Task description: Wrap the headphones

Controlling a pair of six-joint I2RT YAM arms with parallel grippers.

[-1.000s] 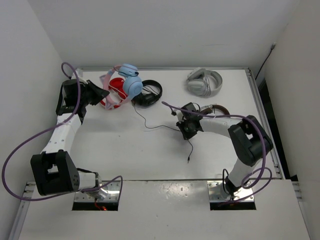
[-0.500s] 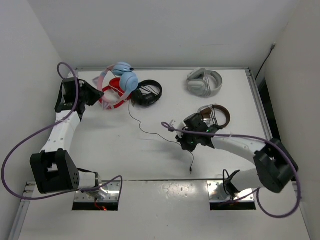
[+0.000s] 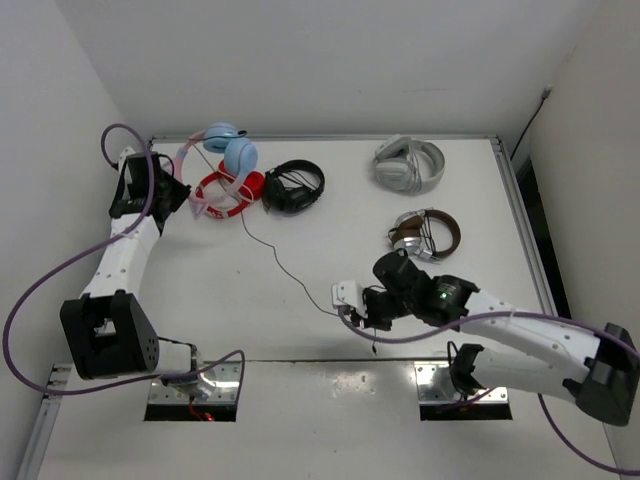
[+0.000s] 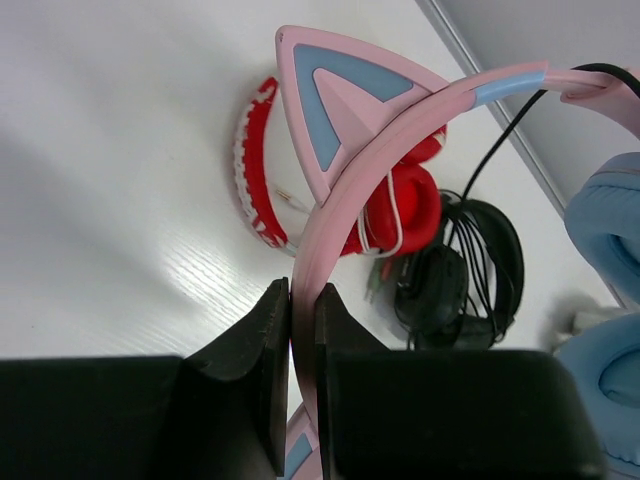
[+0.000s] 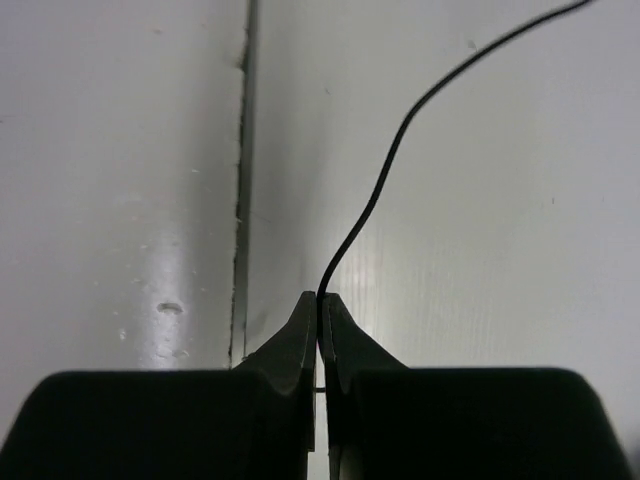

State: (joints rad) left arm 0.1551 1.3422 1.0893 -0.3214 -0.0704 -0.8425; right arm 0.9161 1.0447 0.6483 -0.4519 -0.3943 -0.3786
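While L gripper (image 4: 302, 300) clamps headphones (image 3: 238, 155) by headband (image 4: 328, 215) (beside cat ear (image 4: 335, 100)), R gripper (image 5: 319, 310) pinches cable (image 5: 386, 170), well apart.

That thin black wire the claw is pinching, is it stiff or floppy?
Probably floppy: the cable bends in soft curves across the table. It is likely light and apt to slip, being so thin where the right claw pinches it.

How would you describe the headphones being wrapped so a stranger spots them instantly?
Look at the table's far-left corner, where the left gripper clamps a headband. Unlike the red pair and black pair beside them, these headphones have pink cat ears and light blue cups.
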